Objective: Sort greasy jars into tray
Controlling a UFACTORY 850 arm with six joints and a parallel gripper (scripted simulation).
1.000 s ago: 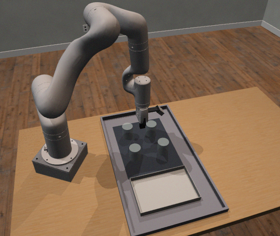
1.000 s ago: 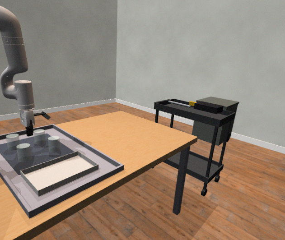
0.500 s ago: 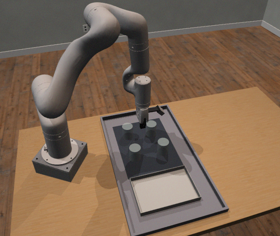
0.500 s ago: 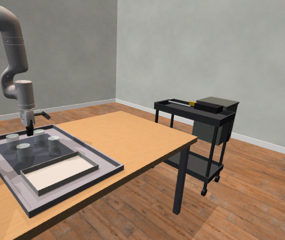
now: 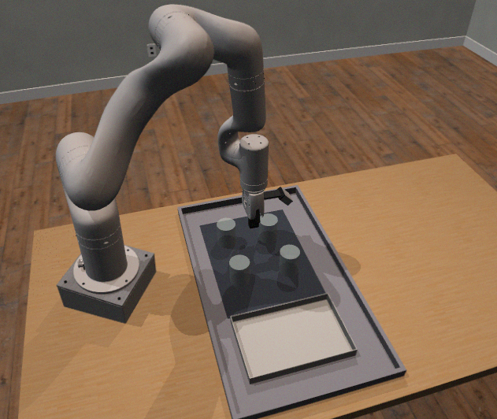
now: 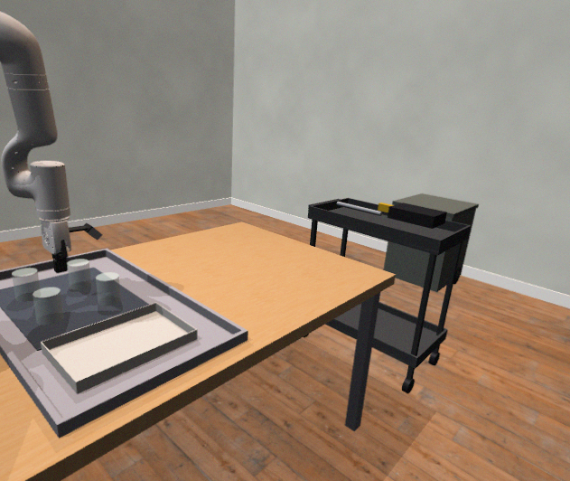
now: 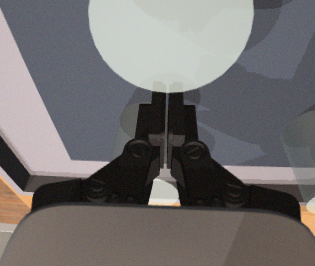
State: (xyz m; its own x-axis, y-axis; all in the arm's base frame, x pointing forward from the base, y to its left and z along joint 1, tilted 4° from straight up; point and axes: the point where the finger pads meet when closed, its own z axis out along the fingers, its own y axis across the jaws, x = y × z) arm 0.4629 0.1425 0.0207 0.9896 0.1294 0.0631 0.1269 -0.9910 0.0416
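Top: arm reaches over the mat, gripper pointing down at its far end, near the two far jars. Four glass jars on the mat, mouth down: far left jar, far right jar, near left jar, near right jar. Tray beside the mat, no jar in it.

Exterior: same layout, all jars upright; black cart stands beyond the table.

Wrist: fingers closed together, nothing gripped. Tips overlap a pale jar top; contact can't be told.
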